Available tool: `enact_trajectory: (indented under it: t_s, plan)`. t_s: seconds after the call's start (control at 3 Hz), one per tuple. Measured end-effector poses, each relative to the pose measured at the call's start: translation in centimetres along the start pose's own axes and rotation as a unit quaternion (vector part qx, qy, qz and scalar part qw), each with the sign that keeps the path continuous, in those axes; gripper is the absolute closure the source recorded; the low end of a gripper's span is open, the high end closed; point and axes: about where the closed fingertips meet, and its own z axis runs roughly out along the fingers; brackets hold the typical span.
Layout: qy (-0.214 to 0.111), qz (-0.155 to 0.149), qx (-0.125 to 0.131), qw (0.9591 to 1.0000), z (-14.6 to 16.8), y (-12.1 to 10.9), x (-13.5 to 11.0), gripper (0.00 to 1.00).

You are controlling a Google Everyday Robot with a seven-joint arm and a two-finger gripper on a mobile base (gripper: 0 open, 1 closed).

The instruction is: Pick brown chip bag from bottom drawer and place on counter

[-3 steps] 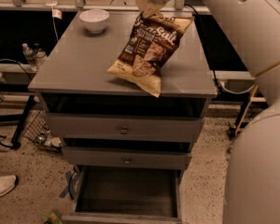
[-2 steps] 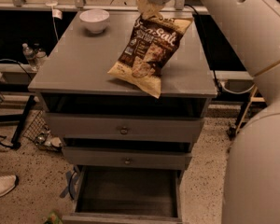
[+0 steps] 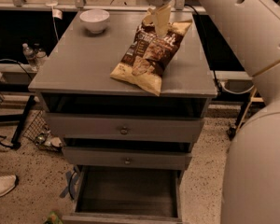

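The brown chip bag (image 3: 149, 52) is tilted up on the counter (image 3: 84, 64), toward the right and front, with one corner reaching the front edge. My gripper (image 3: 159, 18) hangs from the arm at the top of the view, right at the far top end of the bag. The bottom drawer (image 3: 126, 195) is pulled open below, and its dark inside shows nothing in it.
A white bowl (image 3: 94, 20) stands at the counter's far left. Two shallower knobbed drawers (image 3: 123, 129) sit slightly open above the bottom one. My white arm (image 3: 252, 78) fills the right side. Water bottles (image 3: 32, 55) and a shoe (image 3: 2, 183) are at the left.
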Motion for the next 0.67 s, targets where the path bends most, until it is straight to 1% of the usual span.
enact_trajectory:
  t_s: [0.33,0.67]
  plan:
    - [0.002,0.006,-0.001,1.0000,-0.1,0.1,0.3,0.00]
    - [0.010,0.029,-0.004,0.9995,-0.4,0.7,1.5,0.00]
